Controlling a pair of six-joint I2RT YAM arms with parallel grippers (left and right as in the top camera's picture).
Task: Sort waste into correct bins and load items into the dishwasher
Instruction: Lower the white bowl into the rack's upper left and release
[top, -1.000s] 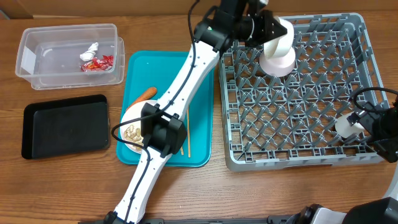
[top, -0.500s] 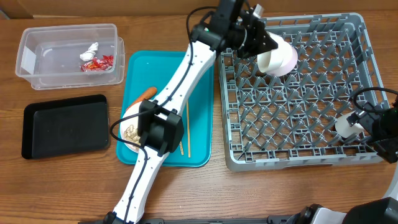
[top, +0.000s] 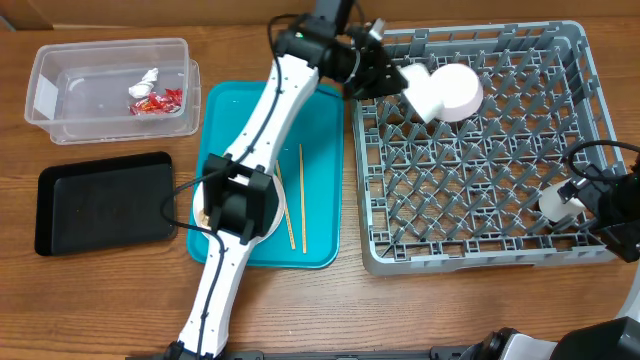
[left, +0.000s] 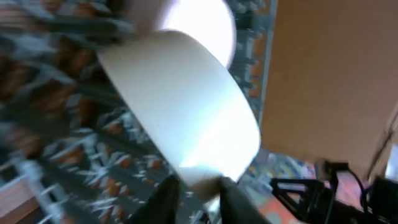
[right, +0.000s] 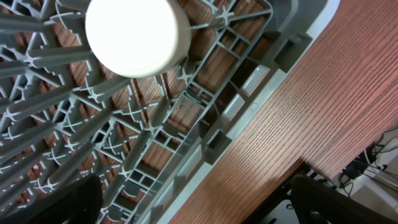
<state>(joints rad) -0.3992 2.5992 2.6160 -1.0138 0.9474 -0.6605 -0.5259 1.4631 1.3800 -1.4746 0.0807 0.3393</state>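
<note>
overhead: left end effector (top: 404, 80) opening to release bowl (top: 447, 92) rim, tilted over rack (top: 520, 250). right end effector (top: 582, 203) spread, empty. best: let go of bowl between pegs before moving away.

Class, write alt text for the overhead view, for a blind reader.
The left gripper is releasing a white bowl into the grey dish rack. Chopsticks lie on the teal tray; a clear tub holds a red wrapper.

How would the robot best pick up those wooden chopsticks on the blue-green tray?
Probably from straight above, pincer closing across the middle of the chopsticks. They lie flat and nearly parallel on the teal tray, too thin and low for a sideways approach.
</note>
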